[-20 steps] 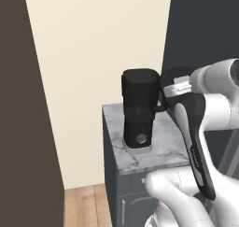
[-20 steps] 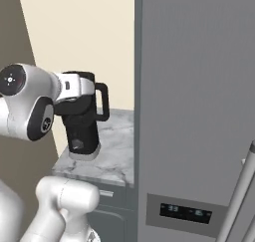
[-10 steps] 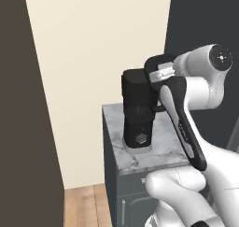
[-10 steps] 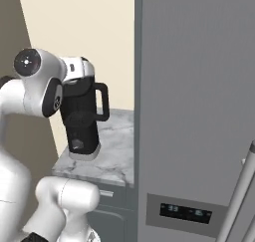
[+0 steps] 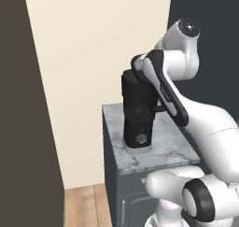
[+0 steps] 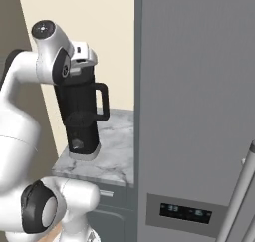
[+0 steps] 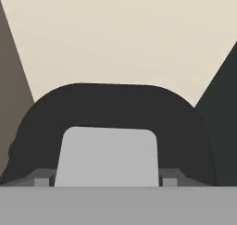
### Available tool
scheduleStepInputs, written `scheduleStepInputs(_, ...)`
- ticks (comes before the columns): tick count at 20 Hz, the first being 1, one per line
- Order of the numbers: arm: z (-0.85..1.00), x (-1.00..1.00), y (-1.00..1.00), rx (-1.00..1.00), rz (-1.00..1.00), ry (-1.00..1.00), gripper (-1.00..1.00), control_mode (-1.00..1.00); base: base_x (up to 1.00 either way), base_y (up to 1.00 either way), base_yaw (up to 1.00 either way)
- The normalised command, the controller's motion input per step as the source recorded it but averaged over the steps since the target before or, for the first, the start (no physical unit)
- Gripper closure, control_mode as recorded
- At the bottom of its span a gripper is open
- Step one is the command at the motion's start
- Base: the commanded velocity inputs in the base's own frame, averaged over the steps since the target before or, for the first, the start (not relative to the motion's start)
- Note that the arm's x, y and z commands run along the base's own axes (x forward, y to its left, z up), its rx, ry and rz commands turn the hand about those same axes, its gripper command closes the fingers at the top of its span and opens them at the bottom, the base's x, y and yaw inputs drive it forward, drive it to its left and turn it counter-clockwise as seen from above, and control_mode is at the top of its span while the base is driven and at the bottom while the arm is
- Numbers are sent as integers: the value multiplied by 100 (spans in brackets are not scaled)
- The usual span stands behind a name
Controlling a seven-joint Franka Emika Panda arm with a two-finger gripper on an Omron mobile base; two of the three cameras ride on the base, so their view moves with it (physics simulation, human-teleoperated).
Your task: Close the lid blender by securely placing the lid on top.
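Observation:
The black blender stands upright on a marble counter, its loop handle towards the fridge. My gripper hangs right over the jar's top, pointing forward and down at a slant. In the hand view the black lid lies very close under the hand. Its pale grey knob sits between my fingertips, and my gripper is shut on it. Whether the lid rests on the jar rim or hovers just above it cannot be told. In the left base view my forearm covers the jar's top right corner.
A tall grey fridge stands directly right of the counter, close to the blender handle. A dark brown panel rises at the left, with a cream wall behind. The counter is narrow, with cabinet fronts below.
The arm has lifted its elbow and swung the hand, with the lid, from beside the jar's upper right to over the jar's top. The blender has not moved.

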Motion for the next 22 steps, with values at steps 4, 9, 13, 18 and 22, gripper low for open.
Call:
scheduleStepInputs(4, 5, 27, 31, 0, 0, 11, 100, -100, 0, 0, 0)
scheduleStepInputs(9, 0, 30, 29, 0, 0, 10, 100, -100, 0, 0, 0)
scheduleStepInputs(13, 0, 22, 13, 2, 0, 0, 100, -100, 0, 0, 0)
scheduleStepInputs(18, -1, 21, 0, 3, 0, 0, 100, -100, 0, 0, 0)
scheduleStepInputs(22, -12, 4, -2, 4, 0, 0, 100, -100, 0, 0, 0)
